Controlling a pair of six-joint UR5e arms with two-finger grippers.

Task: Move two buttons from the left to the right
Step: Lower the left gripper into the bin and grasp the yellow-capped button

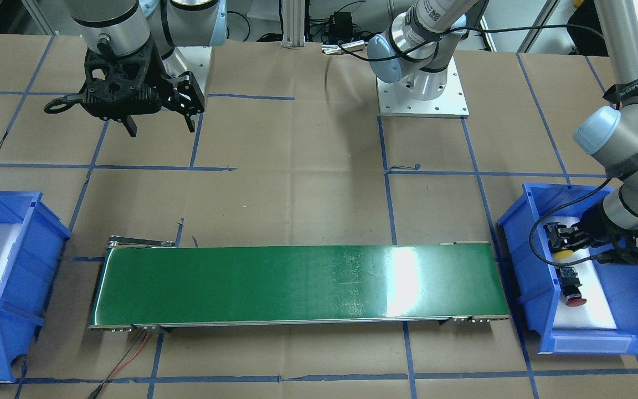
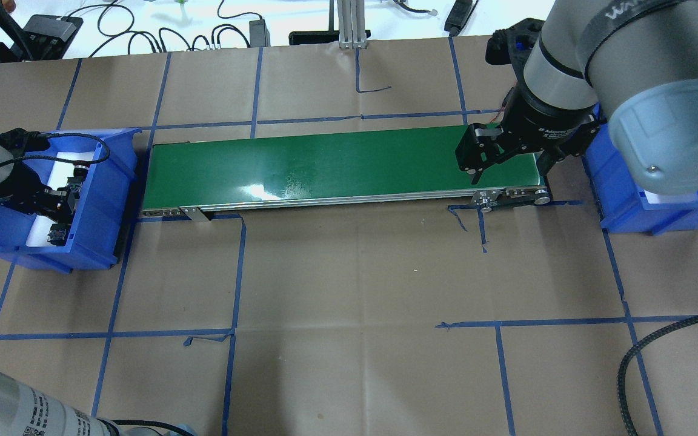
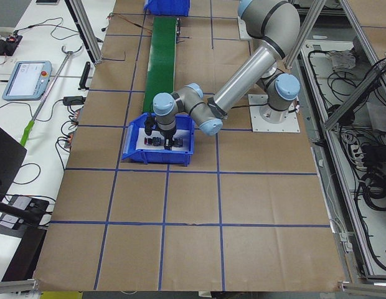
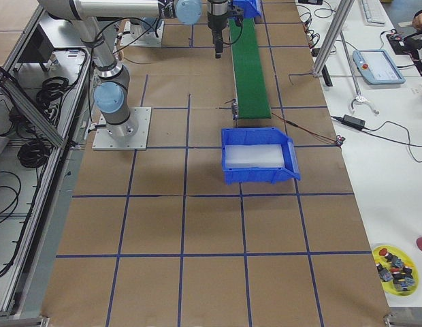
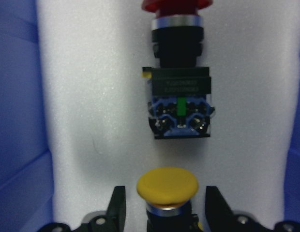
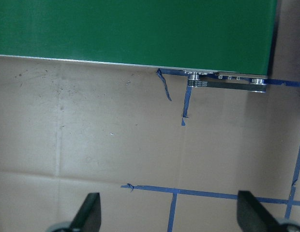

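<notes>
Left gripper: spread, empty, jaws astride the yellow button.
Yellow button: in the jaws' gap, on foam in the bin.
Red button: just ahead of that gripper.
Handling: likely light, rigid; cap slick, so pinch the body.
Right gripper: spread, empty, above the table.

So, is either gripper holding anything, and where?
Nothing yet. The left gripper straddles the yellow button below its cap, jaws apart from it; the right gripper is open and empty.
</notes>
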